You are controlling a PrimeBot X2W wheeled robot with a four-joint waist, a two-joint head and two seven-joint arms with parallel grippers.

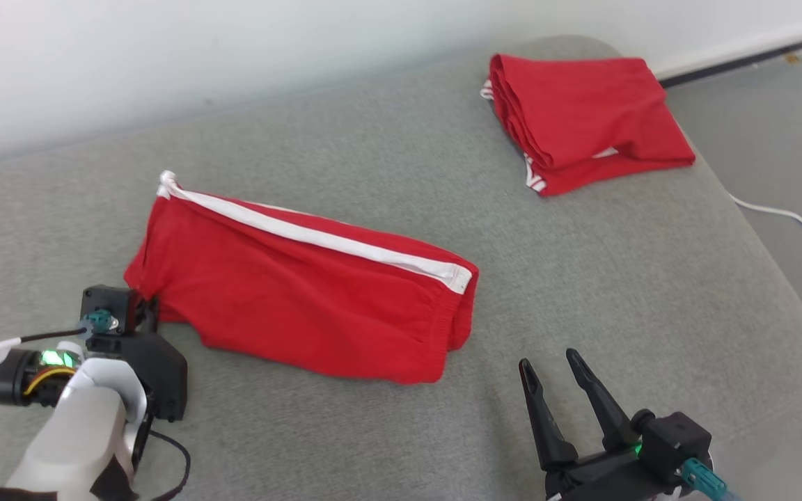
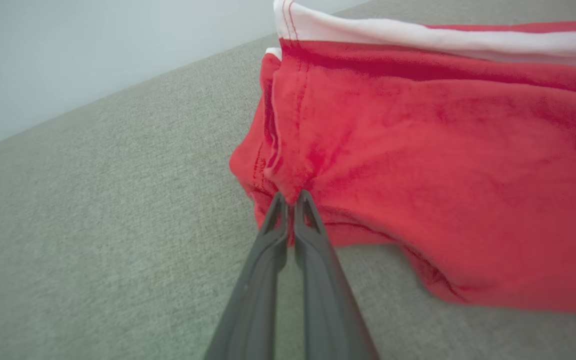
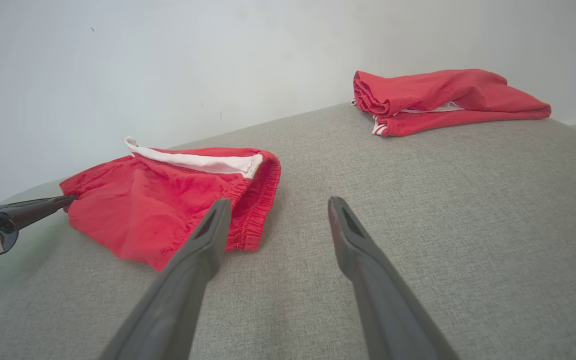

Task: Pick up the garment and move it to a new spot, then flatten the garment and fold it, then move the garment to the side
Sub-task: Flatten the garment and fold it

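Observation:
The garment (image 1: 303,299) is a pair of red shorts with a white side stripe, folded lengthwise on the grey cushion. My left gripper (image 2: 292,197) is shut on the garment's left hem corner, its tips pinching red cloth (image 2: 418,150). In the head view its black wrist block (image 1: 129,327) sits against the garment's left end and hides the fingers. From the right wrist view the same garment (image 3: 168,200) lies ahead to the left, with the left gripper's fingers (image 3: 33,210) at its left end. My right gripper (image 1: 551,362) stands open over bare cushion, just right of the waistband end.
A second red garment (image 1: 582,118), folded, lies at the far right corner of the grey cushion (image 1: 617,278). The cushion's rounded edge drops off at the right, where a white cable (image 1: 791,219) runs on the floor. A pale wall stands behind.

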